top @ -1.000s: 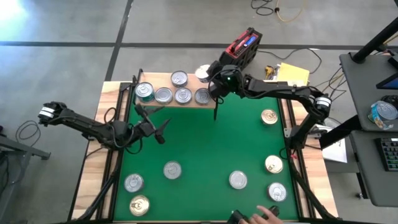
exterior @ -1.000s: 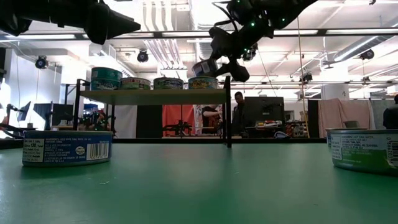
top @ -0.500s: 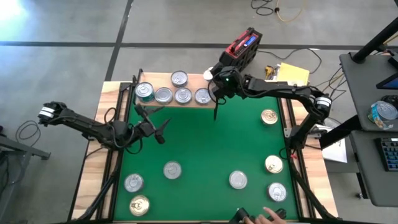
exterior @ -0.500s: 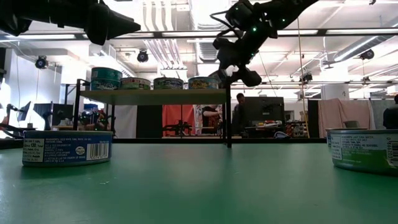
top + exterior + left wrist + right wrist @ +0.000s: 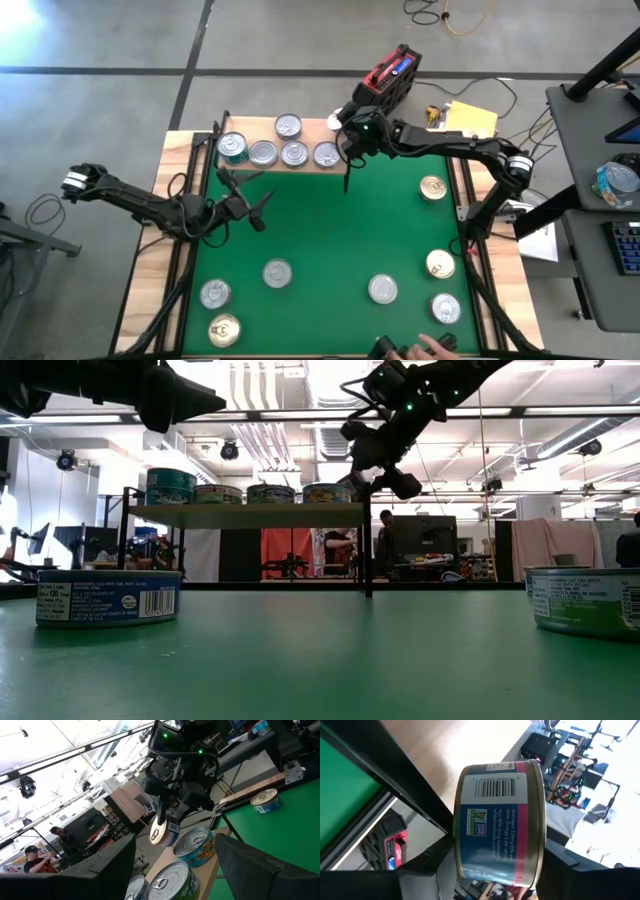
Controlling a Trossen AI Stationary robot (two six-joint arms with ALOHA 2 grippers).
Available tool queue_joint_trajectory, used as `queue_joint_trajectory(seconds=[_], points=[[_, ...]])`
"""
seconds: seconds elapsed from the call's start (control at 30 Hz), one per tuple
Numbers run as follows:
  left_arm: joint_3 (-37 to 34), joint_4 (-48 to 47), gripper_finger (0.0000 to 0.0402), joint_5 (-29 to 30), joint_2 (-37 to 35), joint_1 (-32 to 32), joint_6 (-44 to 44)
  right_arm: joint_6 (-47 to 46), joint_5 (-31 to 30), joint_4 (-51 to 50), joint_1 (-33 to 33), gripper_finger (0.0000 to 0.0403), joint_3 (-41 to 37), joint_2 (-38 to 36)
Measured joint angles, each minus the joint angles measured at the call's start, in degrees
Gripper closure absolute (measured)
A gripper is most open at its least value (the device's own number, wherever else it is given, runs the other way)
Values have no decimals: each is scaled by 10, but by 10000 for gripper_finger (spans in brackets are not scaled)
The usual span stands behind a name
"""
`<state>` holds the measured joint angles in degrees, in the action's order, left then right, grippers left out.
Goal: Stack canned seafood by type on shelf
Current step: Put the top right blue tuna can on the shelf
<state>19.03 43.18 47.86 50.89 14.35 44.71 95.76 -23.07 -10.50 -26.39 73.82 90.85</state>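
The shelf (image 5: pixel 275 140) stands at the mat's far left and carries several silver-topped tins (image 5: pixel 294 153). My right gripper (image 5: pixel 343 126) is over the shelf's right end, shut on a tin with a blue and pink label (image 5: pixel 500 820). In the left wrist view the held tin (image 5: pixel 162 831) shows a gold lid, just above a shelf tin (image 5: pixel 197 845). My left gripper (image 5: pixel 258 210) waits open over the mat's left side, holding nothing. More tins, such as the silver tin (image 5: pixel 277 272) and the gold tin (image 5: pixel 433 187), lie flat on the green mat (image 5: pixel 330 230). My right gripper pinches the tin across its two flat faces, with one finger (image 5: pixel 161 810) lying over the gold lid (image 5: pixel 158 834). The fingers slant down from the table's right side. The tin is tilted, its lid mostly up, its label wall (image 5: pixel 495 795) showing, lowered to the shelf.
Loose tins lie on the mat near the front left (image 5: pixel 215 293), front middle (image 5: pixel 383 289) and right side (image 5: pixel 440 263). A person's hand (image 5: pixel 432 346) shows at the near edge. A red and black box (image 5: pixel 390 75) sits beyond the table's far edge.
My right gripper has rolled and tipped further down over the shelf's right end. The tin it holds is still tilted. It has come down to the shelf.
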Motion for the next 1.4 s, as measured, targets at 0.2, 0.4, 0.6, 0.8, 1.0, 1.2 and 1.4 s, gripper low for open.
queue_joint_trajectory(seconds=[0.2,0.4,0.6,0.8,1.0,1.2,1.4], points=[[0,0,146,0,0,0,0,9,11,0,0,211,0,0],[0,0,146,0,0,0,0,9,11,0,0,210,0,0],[0,0,146,0,0,0,0,9,11,1,0,189,0,0],[0,0,146,0,0,0,1,9,11,1,0,185,0,0],[0,0,146,0,0,0,2,9,11,1,0,184,0,0],[0,0,146,0,0,0,2,9,11,1,0,184,0,0],[0,0,146,0,0,0,2,8,11,1,0,184,0,0]])
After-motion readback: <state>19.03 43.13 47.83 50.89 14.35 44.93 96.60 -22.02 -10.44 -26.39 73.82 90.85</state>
